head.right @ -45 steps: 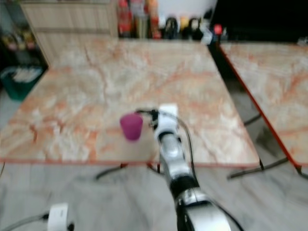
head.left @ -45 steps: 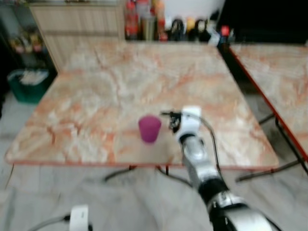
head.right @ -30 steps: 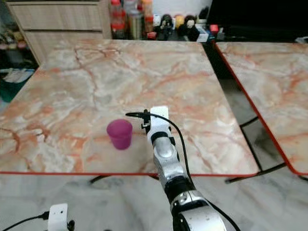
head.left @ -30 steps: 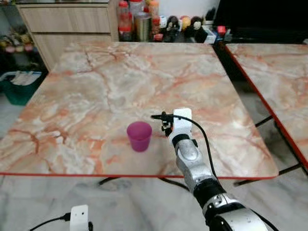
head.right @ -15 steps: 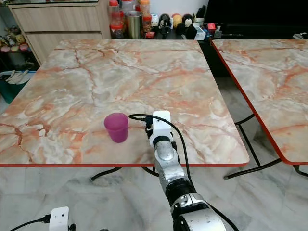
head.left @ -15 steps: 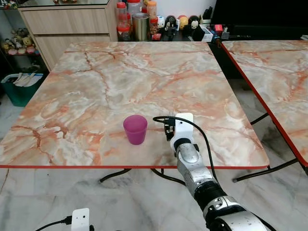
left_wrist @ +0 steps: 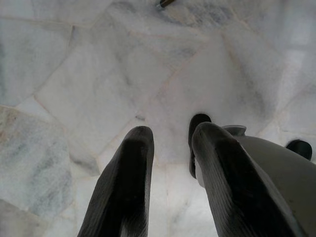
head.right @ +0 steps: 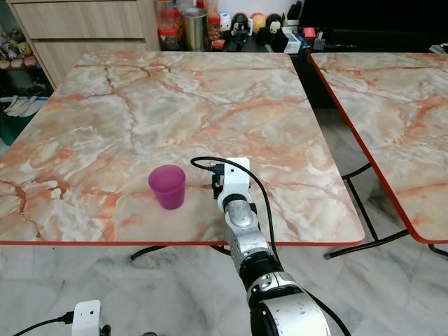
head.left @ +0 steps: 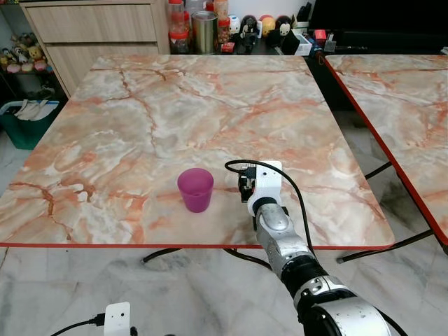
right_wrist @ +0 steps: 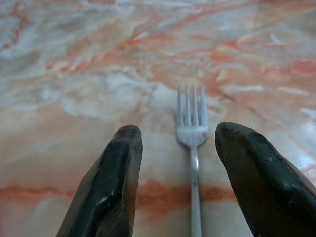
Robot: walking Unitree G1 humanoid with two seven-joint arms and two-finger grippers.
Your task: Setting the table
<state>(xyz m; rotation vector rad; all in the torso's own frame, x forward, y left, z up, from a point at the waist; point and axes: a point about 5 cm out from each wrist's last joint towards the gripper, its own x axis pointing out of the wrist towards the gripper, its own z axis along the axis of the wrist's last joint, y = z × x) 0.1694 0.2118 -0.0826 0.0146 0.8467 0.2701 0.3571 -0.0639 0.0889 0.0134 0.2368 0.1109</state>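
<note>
Near the worktop's (head.left: 105, 133) front edge, we are hovering our right claw (right_wrist: 177, 148), released, straddling the fork (right_wrist: 191, 129) beside the purple cup (head.left: 194, 190), forming one place setting; left claw (left_wrist: 173, 143), released, hanging idle.

Head stereo pair: looks fwd and down from above near edge of marble table (head.left: 105, 140); both eyes share table, purple cup (head.left: 195, 189), second table (head.right: 392, 91) on robot's right.
R wrist cam: low, close to tabletop, faces along right gripper (right_wrist: 177, 143); fork (right_wrist: 191, 123) lies between fingers, apart.
L wrist cam: faces straight down at floor tiles (left_wrist: 89, 74) past left gripper (left_wrist: 170, 138), fingers parted.
</note>
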